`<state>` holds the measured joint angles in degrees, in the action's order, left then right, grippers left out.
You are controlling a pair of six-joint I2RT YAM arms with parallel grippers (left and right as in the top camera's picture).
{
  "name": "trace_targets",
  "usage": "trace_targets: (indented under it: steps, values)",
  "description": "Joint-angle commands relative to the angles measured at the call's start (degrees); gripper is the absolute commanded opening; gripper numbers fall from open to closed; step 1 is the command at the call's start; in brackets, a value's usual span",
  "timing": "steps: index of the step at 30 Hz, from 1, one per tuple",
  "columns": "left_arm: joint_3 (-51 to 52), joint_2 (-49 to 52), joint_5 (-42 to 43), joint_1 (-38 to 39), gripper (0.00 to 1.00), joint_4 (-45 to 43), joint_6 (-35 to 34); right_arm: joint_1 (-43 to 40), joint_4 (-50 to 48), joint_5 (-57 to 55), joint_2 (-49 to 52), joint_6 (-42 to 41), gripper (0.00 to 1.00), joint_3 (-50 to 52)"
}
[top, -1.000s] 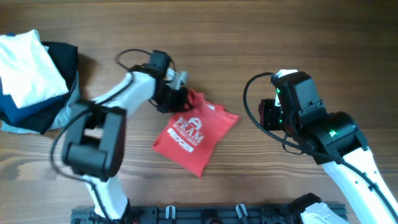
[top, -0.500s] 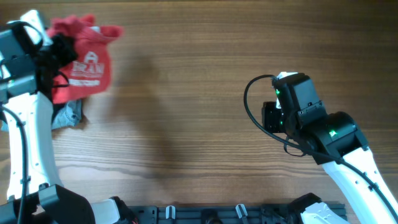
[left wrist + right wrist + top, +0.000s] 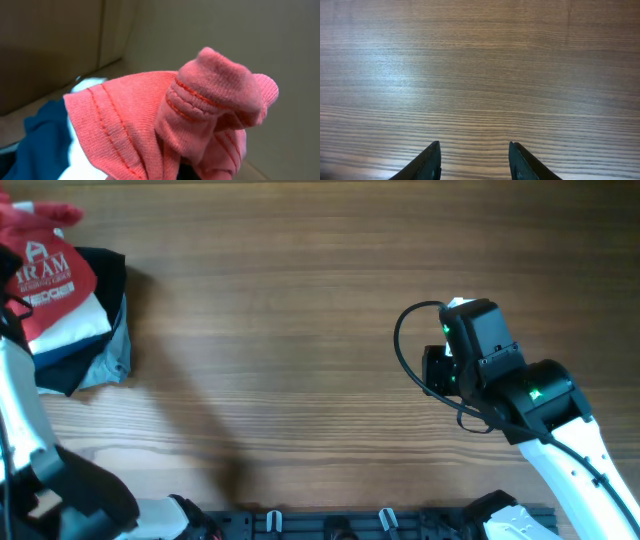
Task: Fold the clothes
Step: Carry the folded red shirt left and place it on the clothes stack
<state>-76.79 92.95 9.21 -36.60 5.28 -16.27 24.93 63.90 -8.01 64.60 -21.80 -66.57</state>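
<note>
A: Where's the red T-shirt (image 3: 42,280)?

B: Far-left top corner in the overhead view, partly cut by the frame edge. It's bunched up, white lettering (image 3: 45,273) facing up, over the folded pile (image 3: 95,310). Can't tell if it's resting on the pile or hanging just above.

A: What's in the pile?

B: A white garment (image 3: 75,325) shows just below the red. A black garment (image 3: 105,270) sticks out toward the counter's middle, w/ a grey garment (image 3: 120,355) at the pile's corner. Wrist cam also shows blue cloth (image 3: 40,145) low down, beside the white.

A: L pincer (image 3: 175,170)?

B: Pressed together, pinching the red T-shirt. The fingers are buried in cloth. A stitched hem and a rolled, ribbed bit fill the wrist cam, right at the lens. The L arm (image 3: 22,410) runs up the left edge of the overhead view.

A: R pincer (image 3: 475,160)?

B: Spread, nothing between the fingertips (image 3: 432,160), only bare wood of the counter (image 3: 300,330) below. It's on the opposite side, well apart from the T-shirt and the pile. A black cable (image 3: 405,350) loops beside the R arm's wrist.
</note>
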Motion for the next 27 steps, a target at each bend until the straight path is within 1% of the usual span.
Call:
trace_targets:
  steps: [1,4,7,9,10,11,12,14,17,21,24,26,27]
  values:
    - [-0.7,5.1,-0.8,-3.0,0.06,-2.1,-1.4,0.1,0.5,-1.2,-0.3,-0.9,0.44,-0.5]
    - [-0.7,7.6,-0.8,-4.9,0.12,-4.4,-1.6,0.1,1.0,-1.2,-0.3,-0.9,0.44,-0.5]
    - [-0.7,9.2,-2.0,-5.8,0.26,-5.1,-1.8,0.1,1.3,-1.2,-0.3,-0.9,0.44,-0.5]
    - [-0.7,10.3,-4.9,-6.7,0.59,-5.1,-2.7,0.1,1.5,-1.2,-0.3,-0.9,0.44,-0.5]
    - [-0.7,10.6,-5.7,-7.0,0.7,-5.1,-3.2,0.1,1.6,-1.2,-0.3,-0.9,0.44,-0.5]
    - [-0.7,10.7,-7.0,-7.4,0.88,-5.1,-4.3,0.1,1.6,-1.2,-0.3,-0.9,0.44,-0.5]
    - [-0.7,10.7,-8.8,-8.4,1.0,-5.0,-6.1,0.1,1.6,-1.3,-0.3,-0.9,0.44,-0.5]
    - [-0.7,10.3,-9.9,-10.4,1.0,-3.8,-10.6,0.1,1.5,-1.3,-0.3,-0.8,0.44,-0.5]
    - [-0.8,10.1,-9.9,-13.7,1.0,1.3,-19.2,0.1,1.1,-1.3,-0.3,-0.7,0.45,-0.5]
    - [-0.9,8.4,-9.3,-14.3,1.0,5.0,-19.6,0.1,1.1,-1.2,-0.3,-0.7,0.45,-0.5]
    - [-1.1,4.2,-5.6,-13.9,1.0,4.5,-19.6,0.1,1.2,-1.2,-0.3,-0.9,0.45,-0.5]
    - [-2.3,0.8,-5.6,-13.0,1.0,4.6,-19.1,0.1,1.0,-1.2,-0.3,-0.9,0.45,-0.5]
    - [-3.0,-0.8,-5.6,-12.2,1.0,5.1,-18.5,0.1,0.7,-1.2,-0.3,-0.9,0.47,-0.5]
